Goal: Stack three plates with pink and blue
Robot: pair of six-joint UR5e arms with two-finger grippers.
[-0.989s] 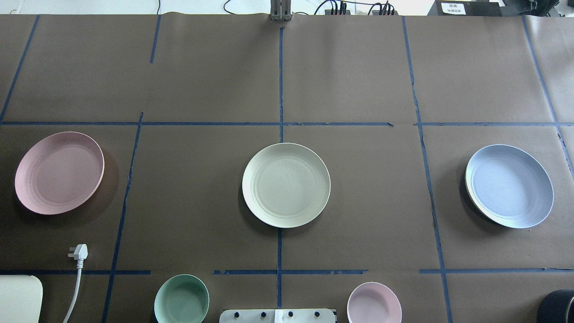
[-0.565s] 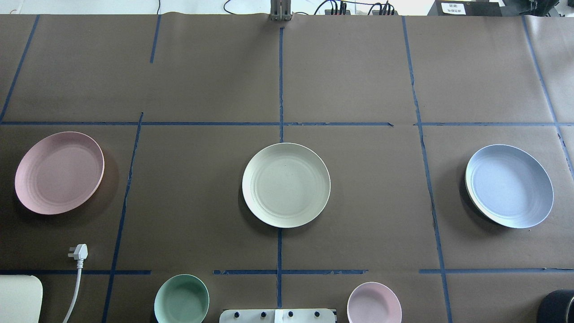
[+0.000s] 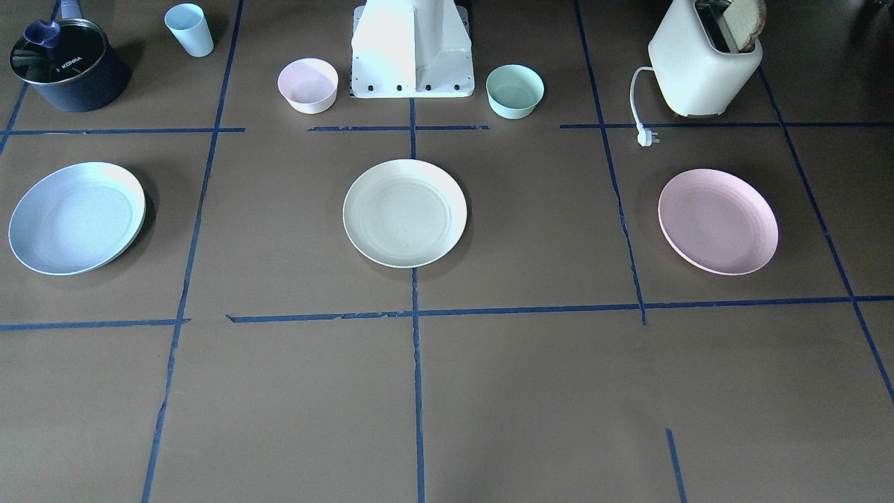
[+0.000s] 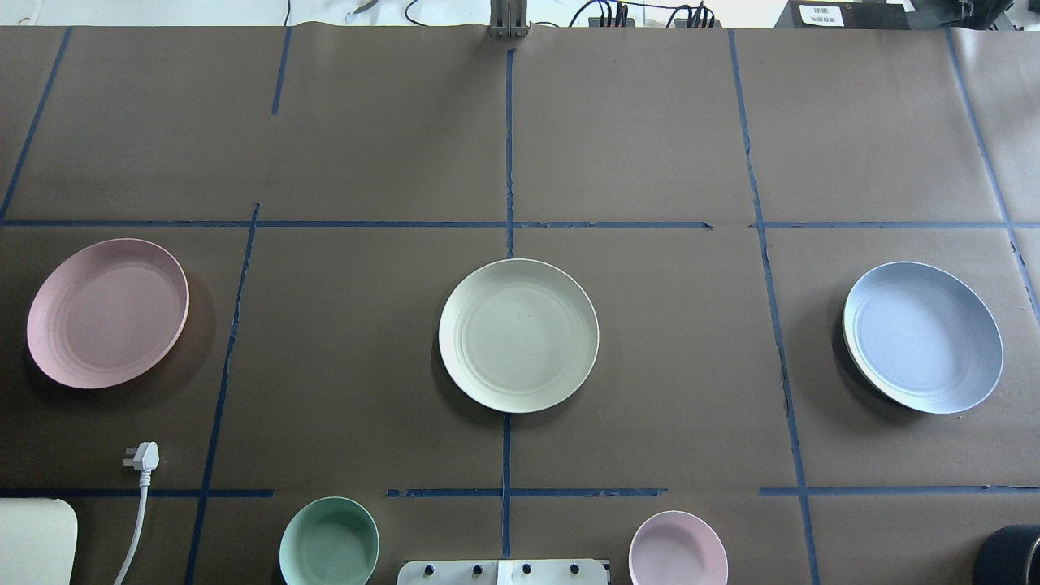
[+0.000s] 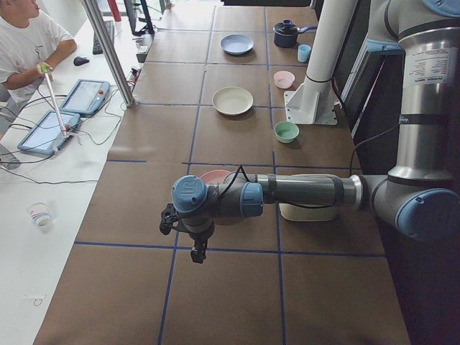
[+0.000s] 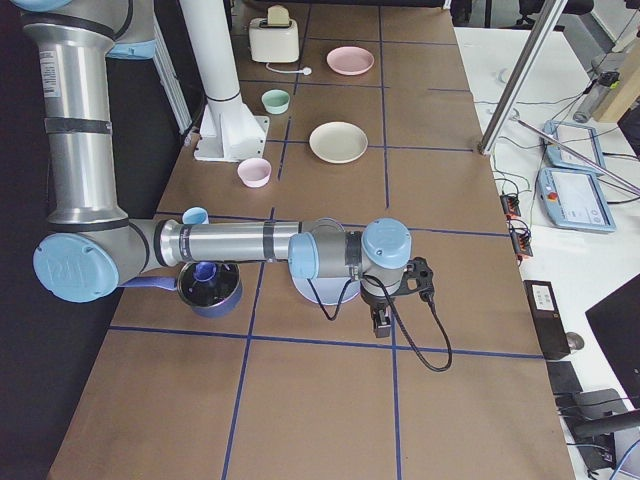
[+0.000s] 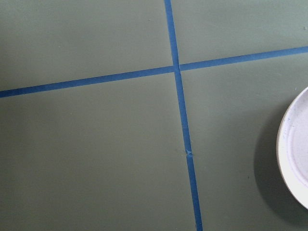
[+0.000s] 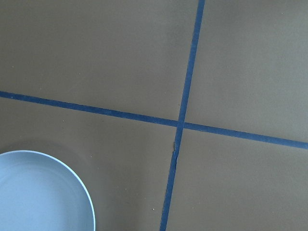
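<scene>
Three plates lie apart in a row on the brown table. The pink plate [image 4: 107, 313] is at the left, the cream plate [image 4: 518, 335] in the middle, the blue plate [image 4: 922, 336] at the right. My left gripper [image 5: 195, 251] shows only in the exterior left view, pointing down beside the pink plate [image 5: 213, 175]. My right gripper [image 6: 380, 325] shows only in the exterior right view, pointing down beside the blue plate [image 6: 315, 290]. I cannot tell whether either is open or shut. Each wrist view shows only a plate edge: pink [image 7: 296, 154], blue [image 8: 38, 192].
Near the robot base [image 3: 412, 49] stand a small mint-green bowl [image 4: 329, 543] and a small pink bowl [image 4: 677, 551]. A toaster [image 3: 705, 59] with its loose plug [image 4: 142, 457] is on my left. A dark pot [image 3: 66, 66] and a light blue cup [image 3: 190, 29] are on my right.
</scene>
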